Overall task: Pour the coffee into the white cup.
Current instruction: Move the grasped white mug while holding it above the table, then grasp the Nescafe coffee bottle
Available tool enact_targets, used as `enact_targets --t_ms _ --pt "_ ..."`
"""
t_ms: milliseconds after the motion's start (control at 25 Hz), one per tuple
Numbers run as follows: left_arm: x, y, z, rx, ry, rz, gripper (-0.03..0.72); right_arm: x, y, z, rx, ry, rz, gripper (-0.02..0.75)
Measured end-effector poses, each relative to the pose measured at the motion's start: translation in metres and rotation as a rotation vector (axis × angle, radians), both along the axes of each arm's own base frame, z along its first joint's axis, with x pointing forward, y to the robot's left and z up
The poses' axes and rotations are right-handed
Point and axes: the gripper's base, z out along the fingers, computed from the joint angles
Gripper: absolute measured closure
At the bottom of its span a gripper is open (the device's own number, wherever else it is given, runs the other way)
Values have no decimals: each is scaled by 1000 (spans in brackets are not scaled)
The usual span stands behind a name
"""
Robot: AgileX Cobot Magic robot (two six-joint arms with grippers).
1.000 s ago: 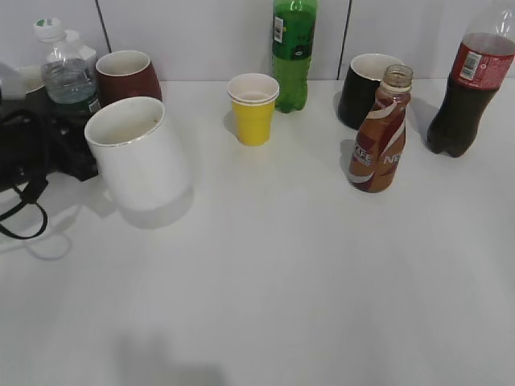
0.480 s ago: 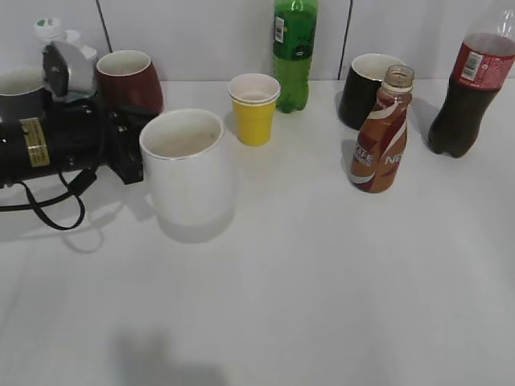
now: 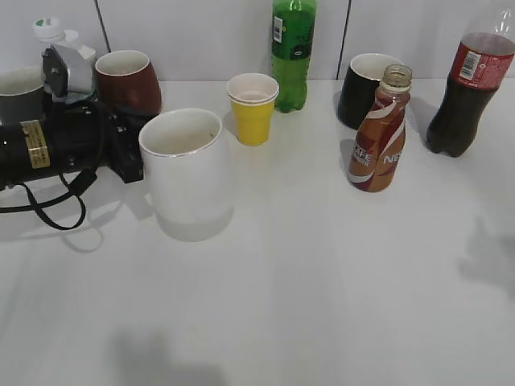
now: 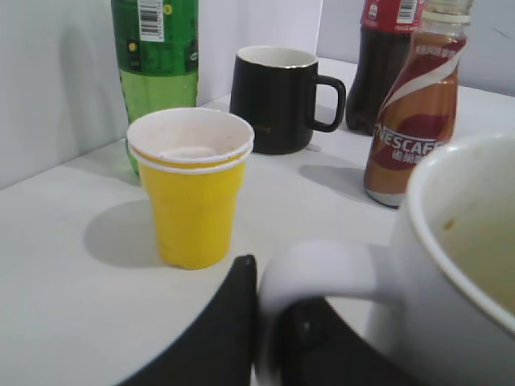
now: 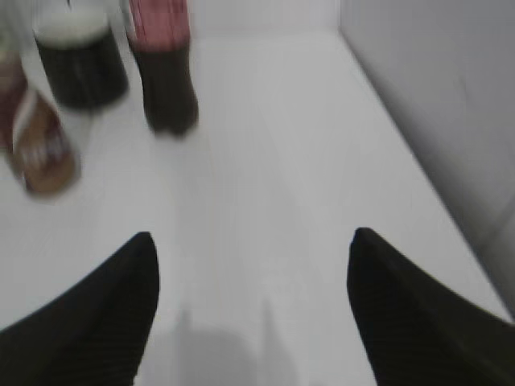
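Observation:
The white cup point(image 3: 185, 165) is held in the air over the left middle of the table, its inside looking empty apart from small specks. My left gripper point(image 3: 129, 157) is shut on its handle from the left; in the left wrist view the black fingers point(image 4: 269, 281) clamp the handle and the white cup point(image 4: 467, 265) fills the right side. The brown Nescafe coffee bottle point(image 3: 380, 137) stands uncapped at the right, and also shows in the left wrist view point(image 4: 414, 104) and blurred in the right wrist view point(image 5: 40, 137). My right gripper point(image 5: 253, 241) is open and empty above bare table, outside the exterior view.
A yellow paper cup point(image 3: 253, 108), a green bottle point(image 3: 294, 52), a black mug point(image 3: 366, 88) and a cola bottle point(image 3: 467, 92) stand along the back. A brown mug point(image 3: 127, 80) and a water bottle point(image 3: 48, 30) are behind my left arm.
My left gripper carried the white cup to the right and turned it more upright in the air, then stayed still. A shadow has appeared at the table's right edge.

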Motion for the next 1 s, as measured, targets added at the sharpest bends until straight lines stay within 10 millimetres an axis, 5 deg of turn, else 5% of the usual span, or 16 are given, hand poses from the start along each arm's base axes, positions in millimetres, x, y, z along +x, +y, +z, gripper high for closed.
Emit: enact_targets --t_ms 280,560,840,1000 --pt "0 0 2 -22 -6 0 646 50 4 -48 -52 -122 39 168" --pt "1 0 3 -30 -7 5 646 82 7 -90 150 -50 18 168" --pt "1 0 3 -30 -7 5 646 110 46 -132 14 -14 497 167" --pt "1 0 3 -30 -7 5 646 122 55 -165 89 65 585 108"
